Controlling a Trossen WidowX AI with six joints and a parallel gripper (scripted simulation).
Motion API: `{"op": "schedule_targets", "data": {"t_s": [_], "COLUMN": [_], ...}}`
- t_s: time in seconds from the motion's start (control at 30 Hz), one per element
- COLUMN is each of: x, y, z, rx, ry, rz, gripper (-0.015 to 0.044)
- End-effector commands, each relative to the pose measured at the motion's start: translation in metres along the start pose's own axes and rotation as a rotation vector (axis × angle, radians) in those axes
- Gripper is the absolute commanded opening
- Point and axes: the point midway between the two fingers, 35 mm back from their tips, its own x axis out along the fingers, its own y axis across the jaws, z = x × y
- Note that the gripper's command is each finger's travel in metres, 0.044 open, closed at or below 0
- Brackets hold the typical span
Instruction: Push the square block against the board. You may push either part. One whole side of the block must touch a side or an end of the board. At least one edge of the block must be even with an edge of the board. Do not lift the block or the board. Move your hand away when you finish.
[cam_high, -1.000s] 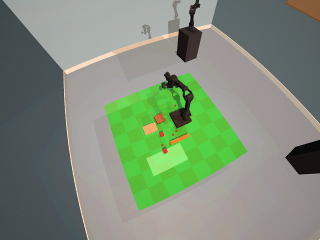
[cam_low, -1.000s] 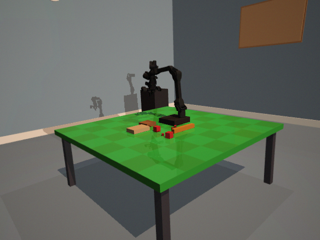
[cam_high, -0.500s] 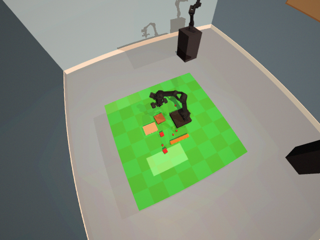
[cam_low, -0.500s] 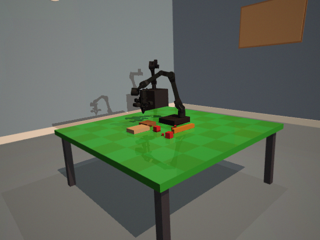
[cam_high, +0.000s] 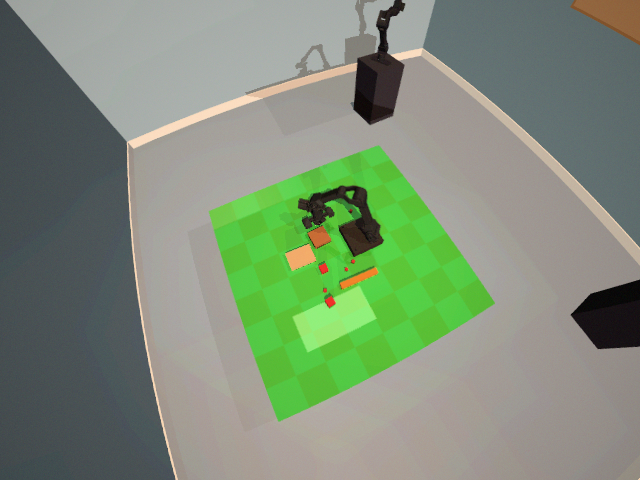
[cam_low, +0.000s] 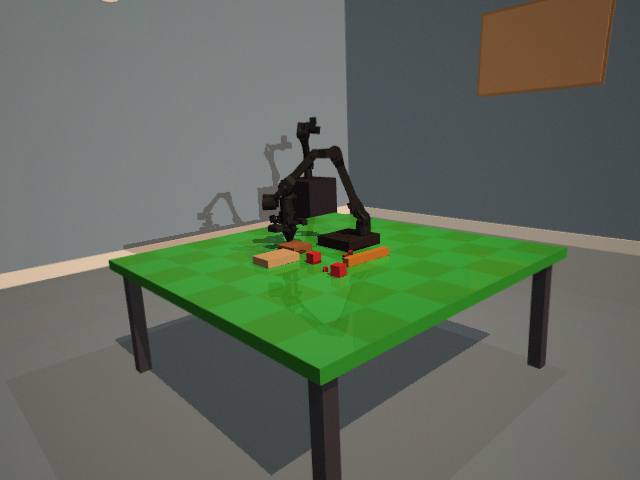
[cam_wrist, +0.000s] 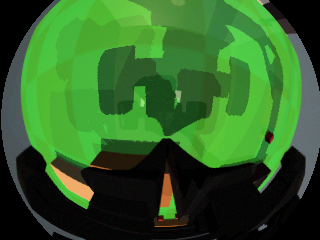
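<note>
From my screen I count one table (cam_high: 403, 310) (cam_low: 413, 299) (cam_wrist: 75, 100), with three legs (cam_low: 324, 428) in sight, two arms (cam_high: 364, 206) (cam_low: 347, 178) and two pedestals (cam_high: 377, 87) (cam_low: 321, 196). I also get one tan block (cam_high: 300, 257) (cam_low: 276, 258) (cam_wrist: 75, 185), one brown block (cam_high: 319, 236) (cam_low: 295, 246) (cam_wrist: 120, 160), one orange bar (cam_high: 359, 277) (cam_low: 367, 256), two larger red cubes (cam_high: 329, 301) (cam_low: 338, 269), four small red cubes (cam_high: 324, 290) (cam_low: 325, 269) (cam_wrist: 270, 137) and one wall panel (cam_high: 615, 18) (cam_low: 545, 49).
</note>
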Motion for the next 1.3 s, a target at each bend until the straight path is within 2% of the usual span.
{"op": "schedule_targets", "data": {"t_s": [0.0, 1.27], "x": [0.006, 0.006], "y": [0.002, 0.007], "z": [0.0, -0.047], "rx": [0.004, 0.004], "ry": [-0.002, 0.002], "rz": [0.008, 0.008], "gripper": [0.0, 0.0]}}
